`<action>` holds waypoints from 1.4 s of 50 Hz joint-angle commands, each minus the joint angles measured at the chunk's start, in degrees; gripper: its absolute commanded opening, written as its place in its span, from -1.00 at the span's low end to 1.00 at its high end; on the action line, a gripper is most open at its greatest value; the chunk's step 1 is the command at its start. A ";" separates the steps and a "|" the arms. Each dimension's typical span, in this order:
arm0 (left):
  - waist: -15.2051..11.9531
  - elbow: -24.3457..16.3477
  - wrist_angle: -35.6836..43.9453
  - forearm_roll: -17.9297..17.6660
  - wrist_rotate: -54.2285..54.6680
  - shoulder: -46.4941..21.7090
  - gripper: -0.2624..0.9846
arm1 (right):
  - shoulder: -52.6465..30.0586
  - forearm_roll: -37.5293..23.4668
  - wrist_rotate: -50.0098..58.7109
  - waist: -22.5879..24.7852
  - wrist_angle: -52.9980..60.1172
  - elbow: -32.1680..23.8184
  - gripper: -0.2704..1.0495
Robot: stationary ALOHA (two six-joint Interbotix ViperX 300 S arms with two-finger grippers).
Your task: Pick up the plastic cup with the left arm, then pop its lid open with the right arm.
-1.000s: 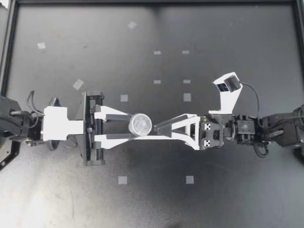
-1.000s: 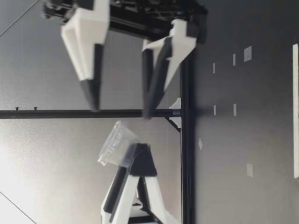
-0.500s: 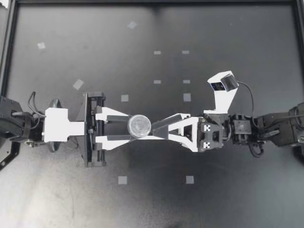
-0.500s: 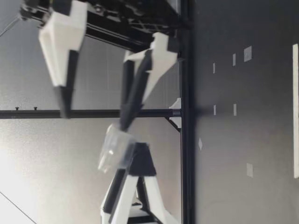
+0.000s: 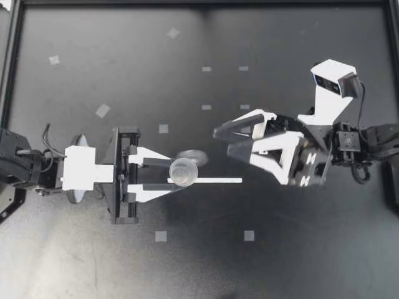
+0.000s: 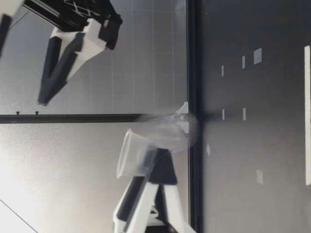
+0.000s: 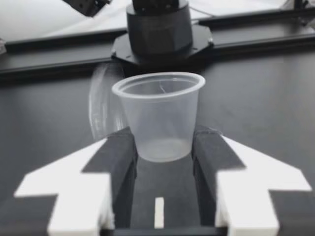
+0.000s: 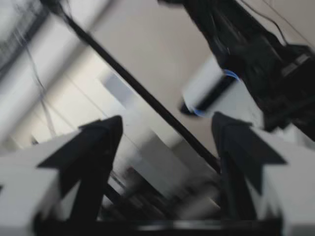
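The work surface was a black table (image 5: 93, 261) marked with small tape squares (image 5: 161, 236) and bounded by a dark frame. The left gripper (image 5: 169, 174) had its fingers pinching a clear cup (image 5: 184, 172) from two sides. In the left wrist view, both dark pads (image 7: 117, 162) pressed against the lower part of the cup wall. The base sat between the fingertips, and the open mouth rose above them and faced upward. In the low view, the cup was held clear of the table, standing close to upright with a slight tilt. A blurred pale shape (image 5: 191, 156) lay just beside the cup rim, on the outer side of one left finger. The same smear appeared beside the cup in the left wrist view. What it was could not be determined, nor whether it touched the cup. The right gripper (image 5: 222, 142) had its fingers spread apart, with neither finger touching anything. Its fingertips pointed toward the cup but stood apart from it and from the left fingertips. In the low view, this gripper hung well above the cup. The right wrist view showed the two dark fingers spread wide, with only a blurred background ahead of them. The cup was not identifiable in that view.
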State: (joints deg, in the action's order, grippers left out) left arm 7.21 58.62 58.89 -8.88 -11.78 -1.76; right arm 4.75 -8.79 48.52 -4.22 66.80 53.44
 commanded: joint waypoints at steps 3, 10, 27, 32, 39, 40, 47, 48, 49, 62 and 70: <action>0.09 -0.79 1.67 0.09 0.09 2.64 -0.28 | 3.43 -3.43 -8.00 -0.62 -8.00 -0.26 0.50; 0.09 -0.62 1.85 0.00 0.09 3.60 -0.28 | 5.63 -3.78 -18.98 -0.62 -16.17 0.53 0.50; 0.18 -0.88 2.02 0.09 0.09 3.34 -0.28 | 3.96 -3.78 -26.72 -0.53 -17.23 1.32 0.50; 0.18 -0.88 1.93 0.09 0.09 3.34 -0.28 | 3.60 -3.87 -27.60 -0.53 -17.23 1.23 0.50; 0.18 -0.70 1.67 0.09 0.09 3.34 -0.28 | 3.60 -3.96 -32.96 -0.53 -17.31 1.23 0.50; 0.18 -0.70 1.67 0.09 0.09 3.43 -0.28 | 3.60 -3.96 -33.57 -0.53 -17.31 1.23 0.50; 0.18 -0.62 1.49 0.09 0.09 3.43 -0.28 | 3.60 -3.87 -35.16 -0.53 -17.31 1.14 0.50; 0.18 -0.62 1.49 0.09 0.09 3.34 -0.28 | 3.60 -3.87 -35.16 -0.53 -17.31 1.14 0.50; 0.26 -0.62 1.49 0.00 0.09 3.34 -0.28 | 3.60 -3.87 -35.16 -0.53 -17.40 1.14 0.50; 0.18 -0.53 1.41 0.09 0.09 3.34 -0.28 | 3.34 -3.87 -35.07 -0.53 -17.31 0.88 0.50; 0.18 -0.53 1.41 0.00 0.09 3.34 -0.28 | 3.25 -3.87 -35.07 -0.53 -17.31 0.97 0.50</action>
State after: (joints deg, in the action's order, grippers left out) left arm 7.29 58.71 60.03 -8.79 -11.78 0.44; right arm 7.65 -12.74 13.54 -4.31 49.22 55.20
